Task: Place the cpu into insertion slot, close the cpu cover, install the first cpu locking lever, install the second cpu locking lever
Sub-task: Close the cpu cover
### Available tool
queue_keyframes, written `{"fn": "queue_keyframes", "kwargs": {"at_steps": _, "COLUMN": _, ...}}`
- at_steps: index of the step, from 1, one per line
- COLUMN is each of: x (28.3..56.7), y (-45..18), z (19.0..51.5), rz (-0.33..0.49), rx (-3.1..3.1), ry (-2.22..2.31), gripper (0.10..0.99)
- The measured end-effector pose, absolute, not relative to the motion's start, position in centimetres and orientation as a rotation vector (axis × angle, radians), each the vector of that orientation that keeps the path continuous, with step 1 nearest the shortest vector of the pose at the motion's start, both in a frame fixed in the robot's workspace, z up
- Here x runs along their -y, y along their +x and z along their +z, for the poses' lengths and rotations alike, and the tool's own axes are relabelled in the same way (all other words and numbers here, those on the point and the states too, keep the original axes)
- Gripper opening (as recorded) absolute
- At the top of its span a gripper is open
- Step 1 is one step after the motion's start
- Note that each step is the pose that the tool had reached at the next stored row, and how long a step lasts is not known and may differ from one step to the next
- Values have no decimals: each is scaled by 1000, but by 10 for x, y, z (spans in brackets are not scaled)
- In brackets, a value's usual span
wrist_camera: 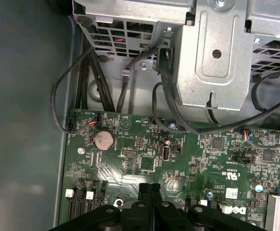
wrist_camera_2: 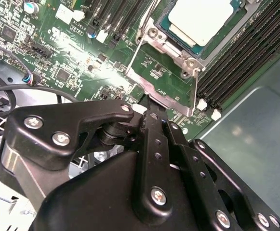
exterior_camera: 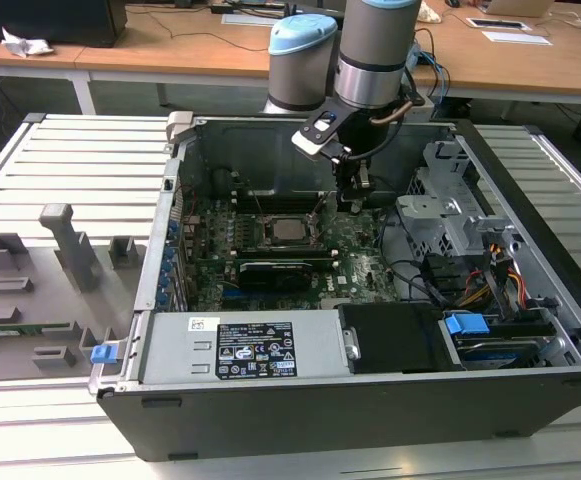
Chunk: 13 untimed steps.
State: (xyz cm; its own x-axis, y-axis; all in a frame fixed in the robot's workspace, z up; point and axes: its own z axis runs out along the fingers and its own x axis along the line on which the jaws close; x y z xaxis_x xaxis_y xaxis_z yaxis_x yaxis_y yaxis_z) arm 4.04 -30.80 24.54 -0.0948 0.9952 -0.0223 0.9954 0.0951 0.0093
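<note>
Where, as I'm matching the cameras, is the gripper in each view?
Exterior view: gripper inside the case, to the exterior view's right of the cpu.
Second wrist view: gripper reaching toward the cpu.
First wrist view: gripper above the circuit board.
Shared landmark: the green circuit board.

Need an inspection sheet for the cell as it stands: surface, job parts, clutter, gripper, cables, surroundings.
Surface: white slatted table carrying the open computer case.
Job's things: cpu seated in the insertion slot; cpu cover raised off the chip, motherboard showing through its window.
Clutter: grey fixture blocks on the table, at the exterior view's left.
Gripper: gripper shut, tips at the cover's free edge; whether it pinches that edge cannot be told.
Cables: black cables run from the drive cage to the motherboard; coloured wires beside the drives.
Surroundings: wooden desks behind the table.
</note>
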Motion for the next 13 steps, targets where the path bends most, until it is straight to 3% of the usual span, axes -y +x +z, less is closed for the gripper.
{"fn": "queue_keyframes", "kwargs": {"at_steps": 13, "x": 308, "y": 35, "z": 245, "rz": -13, "rx": -2308, "ry": 2098, "gripper": 106}}
